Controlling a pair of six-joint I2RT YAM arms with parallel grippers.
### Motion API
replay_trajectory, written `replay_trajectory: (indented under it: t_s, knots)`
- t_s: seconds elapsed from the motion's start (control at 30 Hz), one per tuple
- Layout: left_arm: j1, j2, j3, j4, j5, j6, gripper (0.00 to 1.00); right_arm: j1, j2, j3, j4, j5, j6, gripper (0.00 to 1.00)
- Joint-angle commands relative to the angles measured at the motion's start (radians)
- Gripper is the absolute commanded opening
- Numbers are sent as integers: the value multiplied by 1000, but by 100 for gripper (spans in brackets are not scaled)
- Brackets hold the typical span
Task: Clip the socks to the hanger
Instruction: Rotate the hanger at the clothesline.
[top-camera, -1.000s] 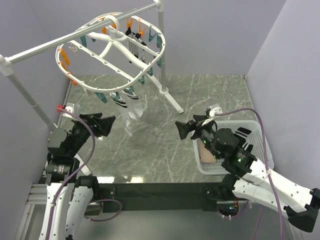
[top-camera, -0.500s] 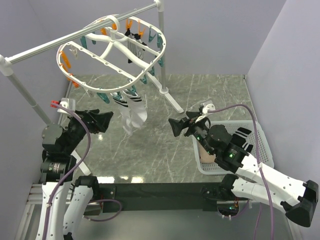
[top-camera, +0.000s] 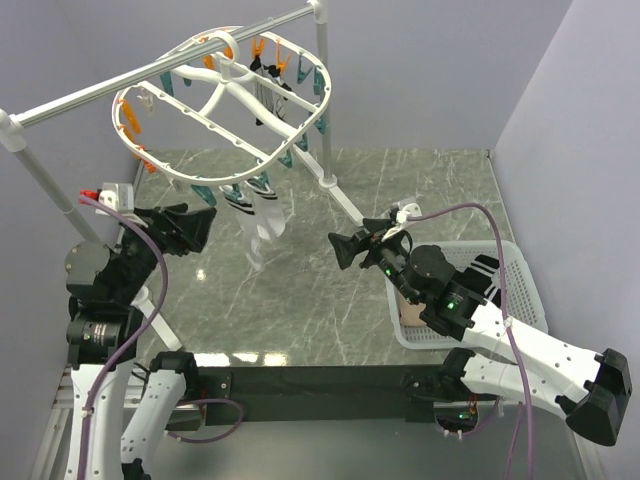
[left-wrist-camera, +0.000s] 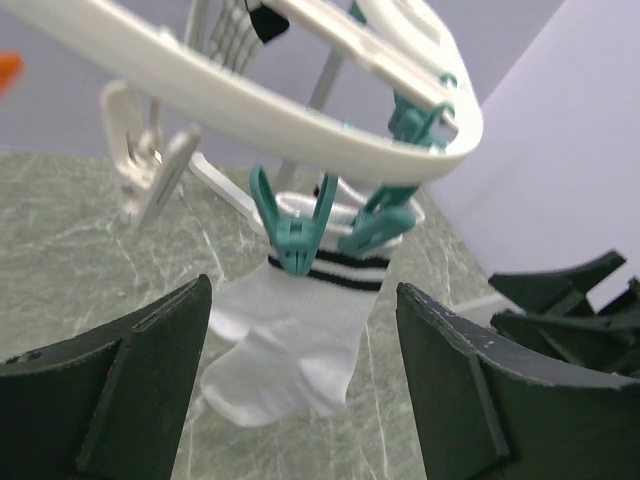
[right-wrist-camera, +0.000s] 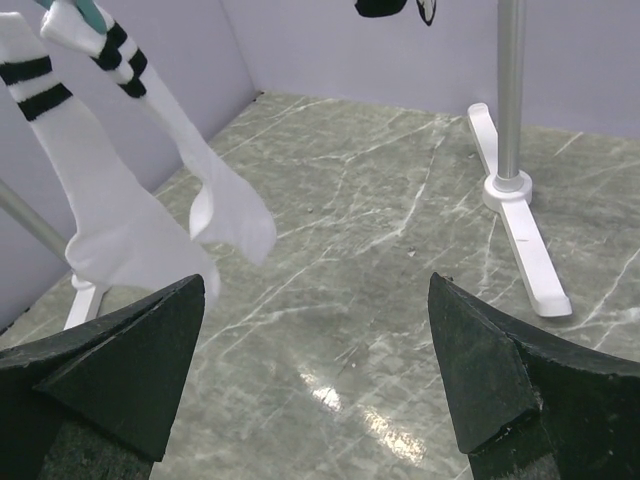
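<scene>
The white oval hanger (top-camera: 324, 92) hangs from the rail, with orange and teal clips around its rim. Two white socks with black stripes (top-camera: 262, 225) hang from teal clips at its near edge. My left gripper (top-camera: 190, 228) is open and empty, left of these socks. In the left wrist view (left-wrist-camera: 305, 380) it faces a white sock (left-wrist-camera: 300, 340) held by a teal clip (left-wrist-camera: 293, 230) under the hanger rim (left-wrist-camera: 250, 105). My right gripper (top-camera: 348, 250) is open and empty, right of the socks. In the right wrist view (right-wrist-camera: 320, 370) the two socks (right-wrist-camera: 110, 210) hang at the left.
A white lattice basket (top-camera: 522, 292) at the right holds a pinkish-beige sock (top-camera: 410, 310) and a black-and-white one (top-camera: 482, 268). The silver rail (top-camera: 100, 92) crosses above, its post foot (right-wrist-camera: 515, 210) on the marble floor. Purple walls close in on three sides.
My left gripper has risen. My right gripper has moved left toward the hanging socks. The socks have swung a little.
</scene>
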Motion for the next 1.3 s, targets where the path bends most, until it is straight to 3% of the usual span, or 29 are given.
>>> replay_trajectory:
  t_s: [0.0, 0.43, 0.7, 1.0, 1.27]
  knots:
    - [-1, 38, 88, -28, -83, 0, 79, 5, -2, 50, 70, 27, 22, 98]
    - [-1, 103, 269, -132, -198, -15, 79, 4, -20, 61, 64, 29, 36, 99]
    - [-1, 94, 215, 9, -138, -55, 77, 4, 7, 110, 9, 90, 47, 99]
    - [-1, 137, 217, 50, -106, -26, 76, 4, 21, 156, 13, 103, 37, 99]
    - [-1, 166, 191, 144, 9, -67, 72, 4, 40, 211, -21, 129, 1, 99]
